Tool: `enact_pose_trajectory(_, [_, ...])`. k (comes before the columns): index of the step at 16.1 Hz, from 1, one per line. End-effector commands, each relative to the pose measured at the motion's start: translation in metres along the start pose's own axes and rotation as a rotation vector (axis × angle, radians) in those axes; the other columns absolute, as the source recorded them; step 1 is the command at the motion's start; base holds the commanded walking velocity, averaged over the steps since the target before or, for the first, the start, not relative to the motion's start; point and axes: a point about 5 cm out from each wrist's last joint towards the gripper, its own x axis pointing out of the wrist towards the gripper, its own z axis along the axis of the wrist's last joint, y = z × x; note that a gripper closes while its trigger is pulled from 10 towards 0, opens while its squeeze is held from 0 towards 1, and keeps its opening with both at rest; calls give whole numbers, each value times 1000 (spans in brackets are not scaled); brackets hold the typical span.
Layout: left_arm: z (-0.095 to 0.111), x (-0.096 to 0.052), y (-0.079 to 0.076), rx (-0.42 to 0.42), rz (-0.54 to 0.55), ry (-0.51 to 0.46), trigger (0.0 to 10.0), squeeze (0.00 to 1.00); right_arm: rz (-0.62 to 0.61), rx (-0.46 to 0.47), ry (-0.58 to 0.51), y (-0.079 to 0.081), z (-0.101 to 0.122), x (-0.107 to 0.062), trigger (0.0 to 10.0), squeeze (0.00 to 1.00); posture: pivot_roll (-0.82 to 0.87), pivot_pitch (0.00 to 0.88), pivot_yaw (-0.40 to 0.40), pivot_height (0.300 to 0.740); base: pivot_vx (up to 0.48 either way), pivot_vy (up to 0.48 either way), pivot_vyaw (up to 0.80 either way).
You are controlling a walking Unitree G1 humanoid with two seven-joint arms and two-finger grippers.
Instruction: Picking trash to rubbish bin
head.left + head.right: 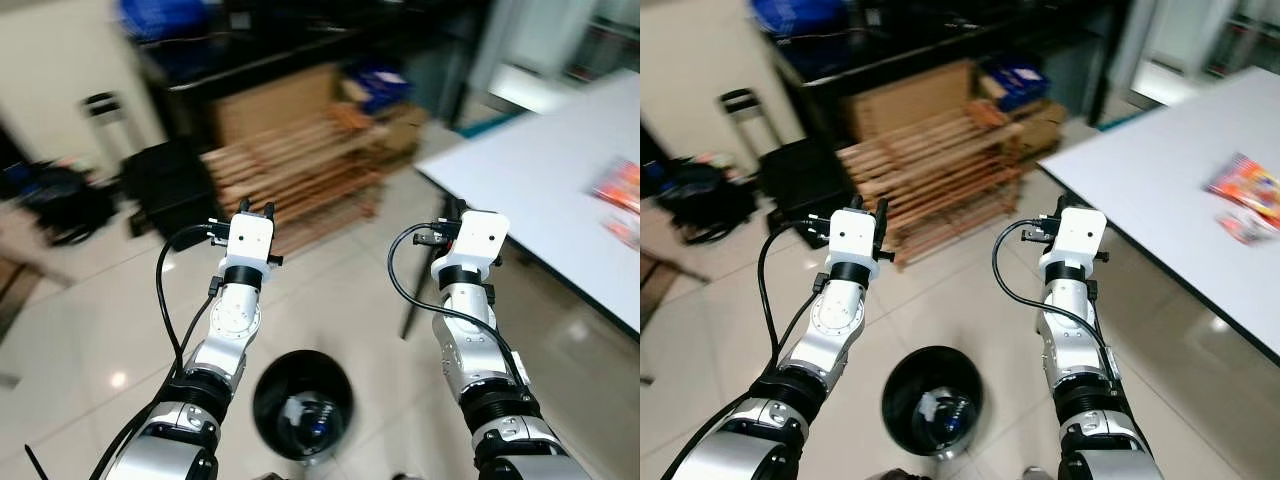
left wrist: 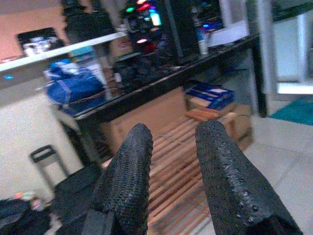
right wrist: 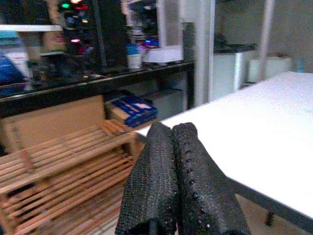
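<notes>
Right end effector (image 3: 171,147) pressed together, empty; left end effector (image 2: 171,147) apart, empty. Bin (image 1: 931,401) at your 6. Next: reach wrappers (image 1: 1247,202) on tabletop (image 1: 1160,190), 2 o'clock.

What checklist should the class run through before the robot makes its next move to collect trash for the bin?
1. Rubbish bin within reach: ok, on the floor between the arms, some trash already inside.
2. Trash located: ok, colourful wrappers lie on the white table.
3. Left gripper free: ok, fingers apart, nothing between them.
4. Right gripper ready to grasp: not ok, fingers shut together, empty.
5. Wrappers within the right arm's reach: cannot tell.
</notes>
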Motion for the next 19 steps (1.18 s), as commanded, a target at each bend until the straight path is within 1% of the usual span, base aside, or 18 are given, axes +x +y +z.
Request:
enact_pose_trajectory(1, [-3, -2, 0, 2, -15, 14, 10000, 0, 6, -3, 20, 1, -4, -2, 10000, 0, -7, 0, 121, 740, 0, 0, -800])
enact_pose_trajectory(3, [-4, -2, 0, 1, -12, 21, 10000, 0, 20, -4, 28, 3, -5, -2, 10000, 0, 6, 0, 111, 740, 0, 0, -800])
enact_pose_trajectory(4, [-5, -2, 2, -13, 3, 37, 10000, 0, 36, -11, 34, 6, -5, -2, 10000, 0, -2, 1, 108, 740, 0, 0, -800])
enact_pose_trajectory(8, [-3, -1, -5, -23, -13, 34, 10000, 0, 43, -24, 35, 1, -4, 0, 10000, 0, 4, 13, 96, 740, 0, 0, -800])
enact_pose_trajectory(12, [-1, 0, -7, -18, -28, 24, 10000, 0, 52, -25, 41, 2, -5, 0, 10000, 0, 4, 23, 95, 740, 0, 0, -800])
enact_pose_trajectory(13, [-2, 0, -7, 6, -30, 34, 10000, 0, 60, -25, 43, 3, -5, 0, 10000, 0, 4, 27, 95, 740, 0, -480, -800])
enact_pose_trajectory(19, [-2, 1, -8, -6, -34, 35, 10000, 0, 74, -28, 44, 5, -4, 2, 10000, 0, 4, 27, 93, 740, 0, 0, -800])
